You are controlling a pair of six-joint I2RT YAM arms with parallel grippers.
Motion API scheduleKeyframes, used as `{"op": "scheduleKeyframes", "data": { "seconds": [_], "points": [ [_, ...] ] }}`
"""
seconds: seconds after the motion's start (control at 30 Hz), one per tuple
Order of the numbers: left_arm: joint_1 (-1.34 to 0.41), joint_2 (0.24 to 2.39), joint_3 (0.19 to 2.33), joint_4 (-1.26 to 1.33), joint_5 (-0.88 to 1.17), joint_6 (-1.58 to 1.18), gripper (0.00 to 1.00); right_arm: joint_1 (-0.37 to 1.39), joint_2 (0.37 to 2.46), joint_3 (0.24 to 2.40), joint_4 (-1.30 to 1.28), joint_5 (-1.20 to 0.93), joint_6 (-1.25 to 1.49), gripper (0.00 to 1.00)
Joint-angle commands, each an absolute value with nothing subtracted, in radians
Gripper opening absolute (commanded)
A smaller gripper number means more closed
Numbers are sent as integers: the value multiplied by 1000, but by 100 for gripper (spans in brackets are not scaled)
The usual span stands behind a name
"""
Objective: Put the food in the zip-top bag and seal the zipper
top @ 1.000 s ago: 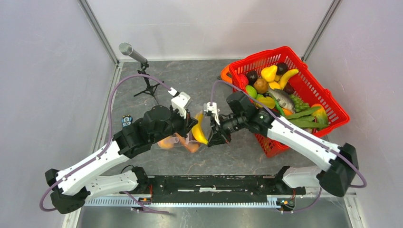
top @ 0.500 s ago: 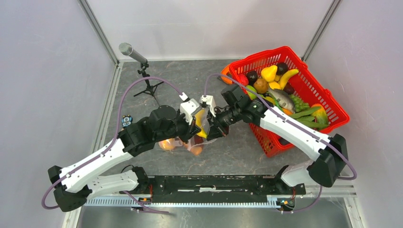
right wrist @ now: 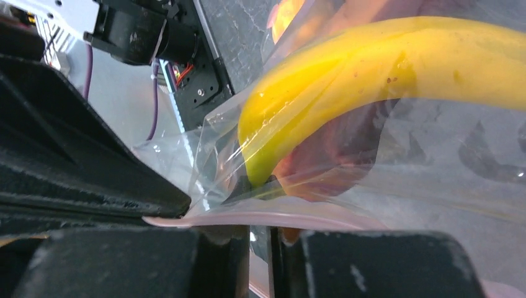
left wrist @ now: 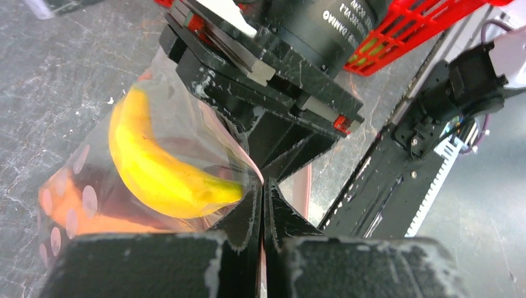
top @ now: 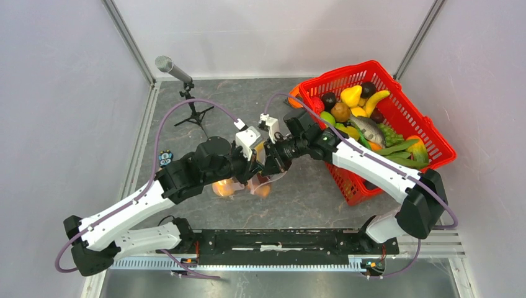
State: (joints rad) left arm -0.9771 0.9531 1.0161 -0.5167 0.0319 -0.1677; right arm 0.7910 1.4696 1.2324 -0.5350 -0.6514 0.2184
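Quick headcount: two arms, both meeting at one zip-top bag (left wrist: 186, 127) over the middle of the table (top: 236, 105). I can't tell if the bag's bottom touches the surface

Left gripper (left wrist: 263, 194) has its two fingers pressed tight together with no gap, pinching the clear film at the bag's edge. Right gripper (right wrist: 259, 248) sits just beside it, nose to nose. Its two fingers are only a sliver apart, and the pink zipper (right wrist: 310, 218) runs across beyond the fingertips, so it's not clamped on the strip

Inside the bag I count one banana (left wrist: 155, 177), lying curved against the dotted film near the mouth. Lower down are two orange pieces (top: 224, 187). There's a reddish blur behind the banana in the right wrist view, but I can't make out what it is

The rest of the toy food (top: 360, 121) is piled in one red basket (top: 338, 75) at the far right, well apart from the bag. There are too many overlapping bits there for a real count, though I do spot one more banana in it

One microphone (top: 166, 63) on a little tripod stands at the back left
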Motion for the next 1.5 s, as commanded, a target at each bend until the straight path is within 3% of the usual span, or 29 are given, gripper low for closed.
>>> {"op": "scheduleKeyframes", "data": {
  "seconds": [0.0,0.1,0.17,0.27,0.63,0.73,0.83,0.93,1.0,1.17,1.47],
  "points": [
    [-980,936,1027,-382,-33,-269,2,791,1445,1227,-402,-585,323,18],
    [-979,907,1008,-328,-110,-311,2,795,1436,1214,-353,-623,335,33],
    [-980,877,988,-304,-168,-335,2,795,1408,1181,-271,-707,345,51],
    [-978,826,965,-294,-275,-358,2,792,1375,1174,-249,-721,340,64],
    [-978,714,917,-392,-624,-440,2,770,1161,1100,-143,-774,232,63],
    [-978,692,902,-351,-595,-408,2,764,1083,1094,-174,-615,161,64],
    [-979,723,931,-369,-544,-388,2,757,1007,1081,-215,-221,155,60],
    [-978,766,954,-391,-501,-383,2,731,964,1080,-253,182,174,67],
    [-978,784,954,-386,-480,-385,2,695,956,1081,-274,313,181,67],
    [-978,819,966,-368,-433,-384,2,543,962,1064,-308,420,212,86],
    [-978,840,973,-368,-421,-380,2,273,1023,1045,-293,418,269,87]
  ]
}}
